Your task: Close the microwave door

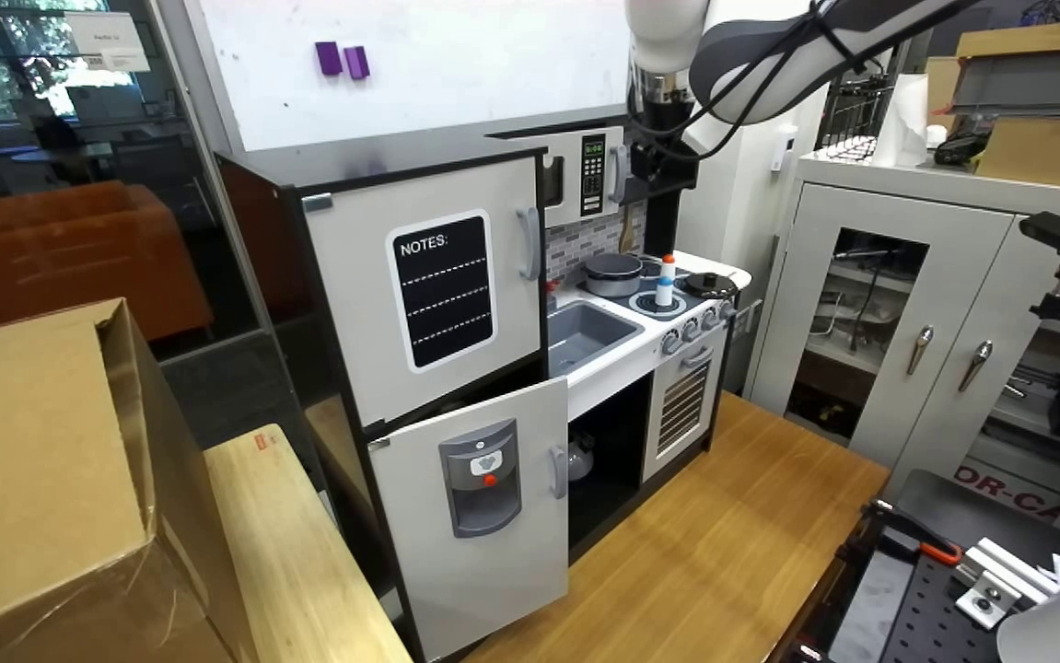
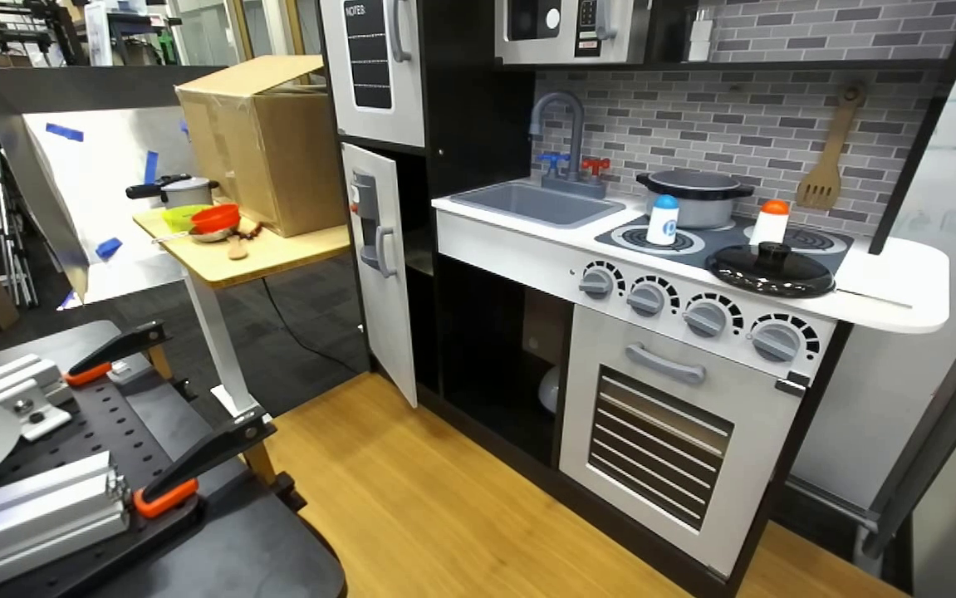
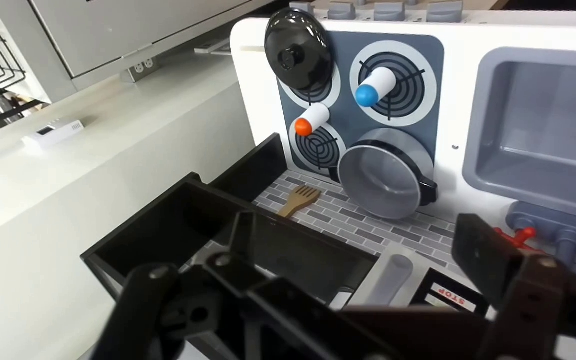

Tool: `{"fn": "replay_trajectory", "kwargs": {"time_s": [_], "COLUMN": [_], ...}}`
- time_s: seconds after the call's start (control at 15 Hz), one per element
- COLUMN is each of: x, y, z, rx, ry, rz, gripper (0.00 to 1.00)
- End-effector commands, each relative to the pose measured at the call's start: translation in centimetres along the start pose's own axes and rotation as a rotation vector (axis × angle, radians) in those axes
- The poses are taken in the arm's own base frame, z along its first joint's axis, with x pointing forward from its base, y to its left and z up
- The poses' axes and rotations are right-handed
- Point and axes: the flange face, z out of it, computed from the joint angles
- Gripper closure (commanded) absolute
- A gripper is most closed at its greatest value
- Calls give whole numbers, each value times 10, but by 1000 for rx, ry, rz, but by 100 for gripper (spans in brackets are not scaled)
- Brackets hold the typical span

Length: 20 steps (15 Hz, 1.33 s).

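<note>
Wrist view, blk fingers (image 3: 483, 260) apart, flat microwave door (image 3: 415, 280)

My arm (image 1: 769, 69) spans the upper right in an exterior view, wrist (image 1: 663, 85) pointing down; my tool (image 3: 357, 232) sits below it, fingers (image 3: 482, 254) spread wide apart in the wrist view.

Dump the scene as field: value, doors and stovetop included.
gripper: open; in the wrist view, microwave handle shows between its jaws
microwave door: shut or slightly ajar, cannot tell
dispenser door: ajar
NOTES door: looks shut
stovetop: grey pot, black lid apart from it, upright blue-capped shaker, upright orange-capped shaker
hanging: wooden spatula
</note>
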Motion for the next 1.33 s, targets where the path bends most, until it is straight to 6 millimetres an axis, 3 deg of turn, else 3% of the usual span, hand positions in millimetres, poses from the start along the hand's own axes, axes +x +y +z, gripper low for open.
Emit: {"fn": "replay_trajectory", "kwargs": {"time_s": [0.0, 0.6, 1.27], "x": [0, 17, 23], "y": [0, -3, 5], "z": [0, -11, 18], "rx": [0, 147, 261], "ry": [-1, 114, 175], "rz": [0, 50, 85], "gripper": [0, 0, 0]}}
